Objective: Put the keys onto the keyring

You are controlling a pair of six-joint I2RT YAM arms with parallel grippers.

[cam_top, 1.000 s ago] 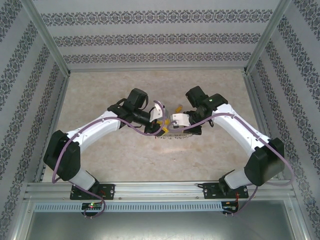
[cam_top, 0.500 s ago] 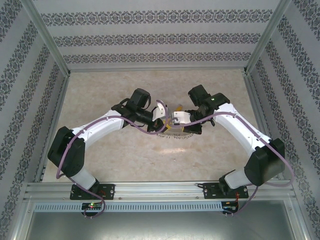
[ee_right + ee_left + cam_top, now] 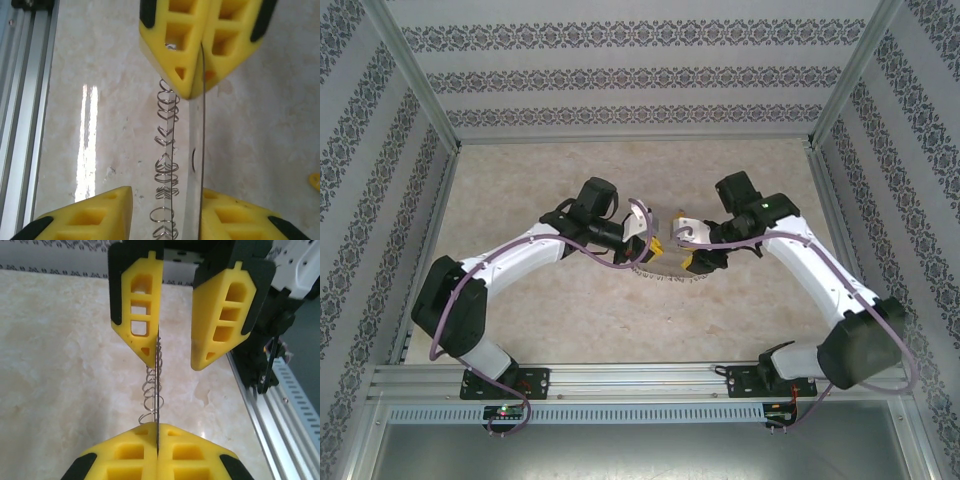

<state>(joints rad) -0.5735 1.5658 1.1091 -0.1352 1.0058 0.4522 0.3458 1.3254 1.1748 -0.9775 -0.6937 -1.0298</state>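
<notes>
Over beige tabletop (image 3: pixel 520 180), left gripper (image 3: pixel 157 442) pinches keyring (image 3: pixel 196 160); right gripper (image 3: pixel 165 215) straddles it.

The keyring (image 3: pixel 158 390), a thin silver loop fringed with small wire links, is held up above mid-table (image 3: pixel 250 125), pinched in the left claw (image 3: pixel 157 432). An orange-yellow key (image 3: pixel 315 181) lies apart.

Robot lab test cell: aluminium rail frame (image 3: pixel 640 376), patterned wall panels (image 3: pixel 640 75), marble-look tabletop (image 3: pixel 515 185).

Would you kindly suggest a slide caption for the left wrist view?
Left pincer shut on the keyring, right pincer open opposite, over the pale table.
</notes>
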